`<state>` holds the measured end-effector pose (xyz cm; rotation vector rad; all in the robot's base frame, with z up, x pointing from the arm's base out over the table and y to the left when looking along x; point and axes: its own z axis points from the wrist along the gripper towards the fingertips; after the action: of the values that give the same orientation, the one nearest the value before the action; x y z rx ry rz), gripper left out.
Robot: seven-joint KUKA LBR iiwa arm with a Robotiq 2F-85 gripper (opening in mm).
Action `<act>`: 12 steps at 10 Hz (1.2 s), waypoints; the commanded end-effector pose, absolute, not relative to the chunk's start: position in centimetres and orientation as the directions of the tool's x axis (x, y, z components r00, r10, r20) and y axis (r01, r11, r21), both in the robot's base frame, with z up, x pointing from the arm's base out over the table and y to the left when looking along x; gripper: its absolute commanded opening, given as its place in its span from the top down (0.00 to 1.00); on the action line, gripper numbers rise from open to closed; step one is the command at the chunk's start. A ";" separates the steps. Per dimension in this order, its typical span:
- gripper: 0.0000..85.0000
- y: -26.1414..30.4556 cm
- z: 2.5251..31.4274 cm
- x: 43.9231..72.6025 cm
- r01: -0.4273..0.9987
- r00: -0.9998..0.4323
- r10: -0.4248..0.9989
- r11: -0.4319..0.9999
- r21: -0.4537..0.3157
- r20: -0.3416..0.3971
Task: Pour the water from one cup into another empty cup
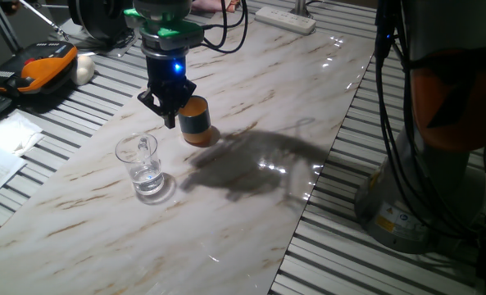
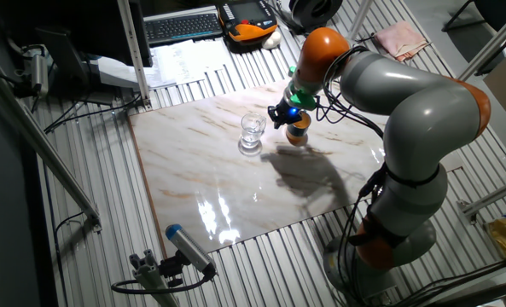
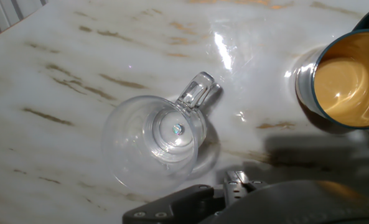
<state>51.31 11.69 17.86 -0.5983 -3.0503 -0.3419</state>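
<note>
The clear glass cup (image 1: pixel 142 165) with a side handle stands upright on the marble tabletop (image 1: pixel 251 205), a little water (image 1: pixel 148 182) in its bottom. The blue-grey cup with orange base (image 1: pixel 197 121) stands upright behind and right of it, and its interior looks empty in the hand view (image 3: pixel 349 78). My gripper (image 1: pixel 170 119) hovers just left of the blue-grey cup, above and behind the glass, holding nothing. The hand view looks straight down into the glass cup (image 3: pixel 162 137), with dark finger parts (image 3: pixel 172 208) at the bottom edge. The other fixed view shows the glass (image 2: pixel 252 130), the blue-grey cup (image 2: pixel 299 130) and the gripper (image 2: pixel 280 115).
An orange and black device (image 1: pixel 42 67), a white object (image 1: pixel 84 69) and papers (image 1: pixel 1 147) lie off the left of the marble top. A white power strip (image 1: pixel 285 18) lies at the far end. Slatted metal decking (image 1: pixel 349 246) surrounds the slab.
</note>
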 end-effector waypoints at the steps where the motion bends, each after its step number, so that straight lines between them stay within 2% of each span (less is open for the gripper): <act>1: 1.00 11.7 17.9 51.3 0.375 -0.927 0.372 0.903 0.210 0.056; 3: 1.00 11.7 17.9 51.3 0.351 -0.936 0.349 0.921 0.170 0.045; 6: 1.00 11.7 17.9 51.3 0.289 -0.957 0.285 0.945 0.156 0.047; 12: 1.00 11.7 17.9 51.3 0.239 -0.971 0.238 0.948 0.210 0.030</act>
<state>51.30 11.69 17.86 -0.3808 -3.0958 -0.3361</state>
